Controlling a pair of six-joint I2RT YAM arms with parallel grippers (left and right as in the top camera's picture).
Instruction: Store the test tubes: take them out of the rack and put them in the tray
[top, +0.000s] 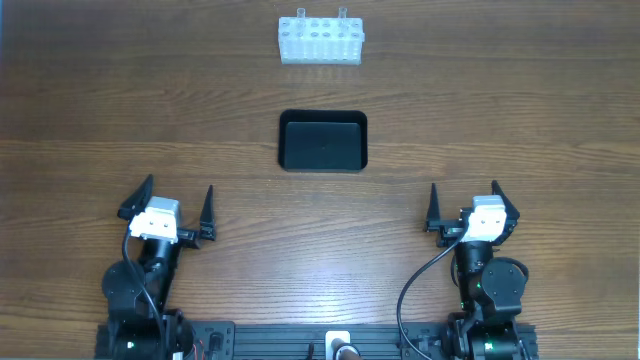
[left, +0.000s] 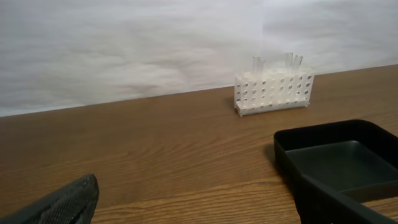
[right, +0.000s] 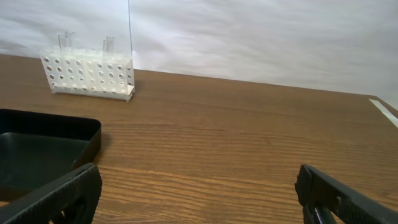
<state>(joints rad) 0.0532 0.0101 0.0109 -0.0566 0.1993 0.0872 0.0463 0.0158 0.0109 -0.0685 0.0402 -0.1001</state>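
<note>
Clear test tubes (right: 109, 45) upright in rack (top: 320, 42), ahead beyond tray (top: 323, 165); left pincer (top: 180, 184), right pincer (top: 464, 185) released, equally distant.

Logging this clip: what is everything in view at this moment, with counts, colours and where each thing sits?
rack: one, white, far middle of the table, beyond the tray.
test tubes: four seen, clear, upright in the rack, two toward each end.
tray: one, black, nothing in it, mid-table between the rack and the arms.
table: one, brown wood grain, under everything.
backdrop: one, white, behind the table's far edge.
left gripper: one, black fingers on a white body, open, holding nothing, near side at left.
right gripper: one, same colours, open, holding nothing, near side at right.
</note>
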